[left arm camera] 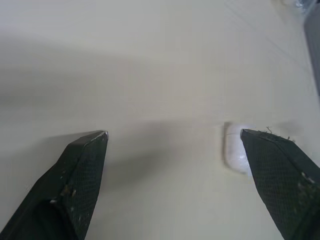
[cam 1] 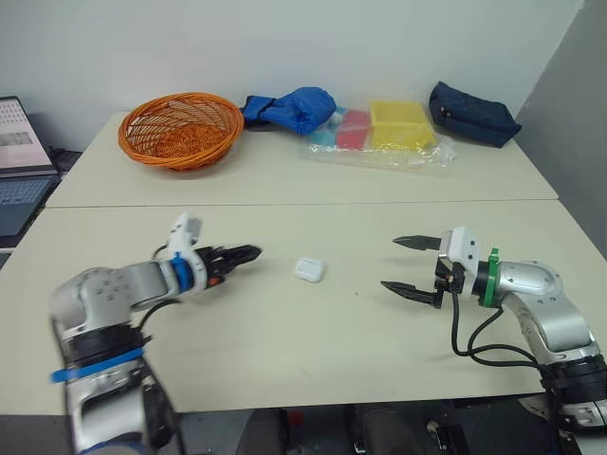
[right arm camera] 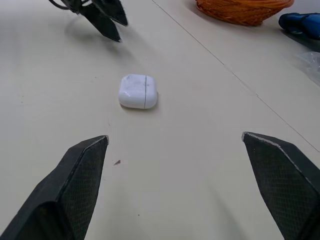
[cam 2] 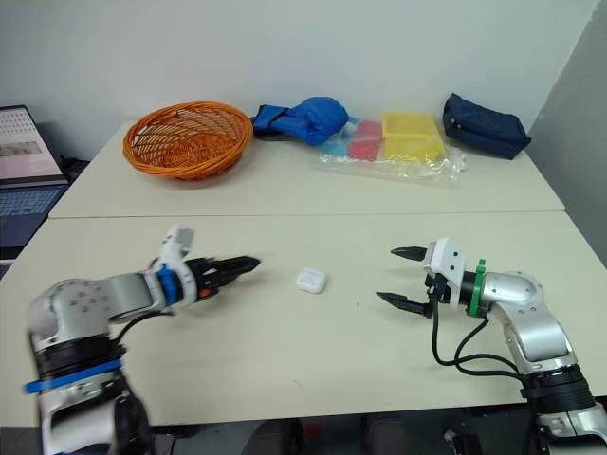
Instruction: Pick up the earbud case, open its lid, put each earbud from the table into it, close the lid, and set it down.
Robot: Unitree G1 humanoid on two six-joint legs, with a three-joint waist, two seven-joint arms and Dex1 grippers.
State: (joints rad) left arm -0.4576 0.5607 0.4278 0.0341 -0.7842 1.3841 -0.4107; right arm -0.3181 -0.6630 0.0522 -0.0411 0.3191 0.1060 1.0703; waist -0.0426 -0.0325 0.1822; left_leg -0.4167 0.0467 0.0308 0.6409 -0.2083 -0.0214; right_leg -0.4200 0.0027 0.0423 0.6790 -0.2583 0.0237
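The earbud case [cam 1: 308,270] lies flat on the near part of the table [cam 1: 285,360], lid shut, its seam visible in the right wrist view. It sits between the two grippers, touching neither and nearer the left one.

The left gripper [cam 1: 248,254] hovers low over the table and points at the case. Its fingers are spread apart and hold nothing. The right gripper [cam 1: 391,263] faces the case from the opposite side, with its fingers wide apart and empty. Between the case and each gripper there is plain tabletop.

Well behind the case, along the far edge, stand:
- an orange wicker basket [cam 1: 180,128];
- a blue cloth bundle [cam 1: 294,106];
- a clear plastic bag of coloured trays [cam 1: 384,133];
- a dark navy pouch [cam 1: 471,114].

A laptop [cam 1: 19,161] stands off the table's left end.
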